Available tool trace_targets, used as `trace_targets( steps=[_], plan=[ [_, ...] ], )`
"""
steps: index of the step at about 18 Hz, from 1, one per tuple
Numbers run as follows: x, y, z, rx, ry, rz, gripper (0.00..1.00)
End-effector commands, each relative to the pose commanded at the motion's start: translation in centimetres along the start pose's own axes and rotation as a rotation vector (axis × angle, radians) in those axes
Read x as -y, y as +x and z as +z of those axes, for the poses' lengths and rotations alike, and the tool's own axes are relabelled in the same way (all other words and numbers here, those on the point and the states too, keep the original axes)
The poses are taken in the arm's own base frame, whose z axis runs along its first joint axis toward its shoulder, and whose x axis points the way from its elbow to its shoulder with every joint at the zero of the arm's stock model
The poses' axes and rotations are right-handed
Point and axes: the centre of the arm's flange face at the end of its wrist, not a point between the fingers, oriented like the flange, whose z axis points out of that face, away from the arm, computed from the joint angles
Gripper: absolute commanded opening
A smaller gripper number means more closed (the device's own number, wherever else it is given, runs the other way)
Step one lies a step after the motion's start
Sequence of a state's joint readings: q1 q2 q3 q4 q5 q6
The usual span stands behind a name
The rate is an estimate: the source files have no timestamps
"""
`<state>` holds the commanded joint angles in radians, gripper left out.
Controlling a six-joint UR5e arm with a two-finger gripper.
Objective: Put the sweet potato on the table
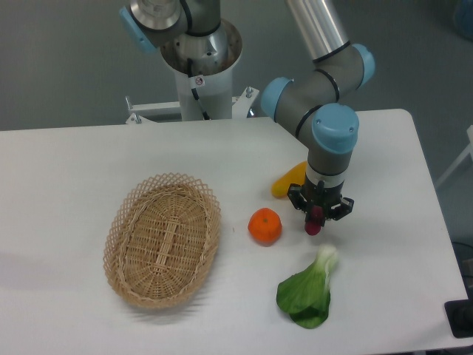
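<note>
This looks like a robotics laboratory, not a home or a kitchen. An industrial arm (325, 111) with grey tubes and light blue joint caps stands on a round white pedestal (201, 66) bolted behind a plain white table (74, 170). The floor behind is bare grey. On the table lie only a few test items: a wicker basket (162, 240), an orange (264, 225), a yellow vegetable (287, 181) and a leafy green (307, 292), well apart from each other.
</note>
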<state>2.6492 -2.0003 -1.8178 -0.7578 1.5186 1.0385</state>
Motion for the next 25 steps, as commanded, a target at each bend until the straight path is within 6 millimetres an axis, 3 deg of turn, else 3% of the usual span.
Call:
trace_targets(
  steps=[2, 4, 8, 11, 17, 19, 20, 21, 25],
  plan=[
    [0.1, -0.2, -0.2, 0.005, 0.003, 0.000, 0.57],
    [0.3, -0.4, -0.8, 0.017, 0.008, -0.001, 1.00],
    [0.8, -0.7, -2.6, 0.045, 0.026, 0.000, 1.00],
    [1.3, -1.4, -6.2, 0.103, 0.059, 0.008, 1.00],
    [3.8, -5.6, -14.5, 0.254, 0.140, 0.037, 1.00],
    [2.8, -6.6, -16.5, 0.284, 0.127, 0.141, 1.00],
    [1.7, -7.3, -16.9, 0.284, 0.108, 0.193, 1.00],
    [0.3, -8.1, -18.6, 0.290, 0.091, 0.227, 1.00],
    [-2.4, -10.1, -22.0, 0.192, 0.025, 0.341, 1.00]
  ],
)
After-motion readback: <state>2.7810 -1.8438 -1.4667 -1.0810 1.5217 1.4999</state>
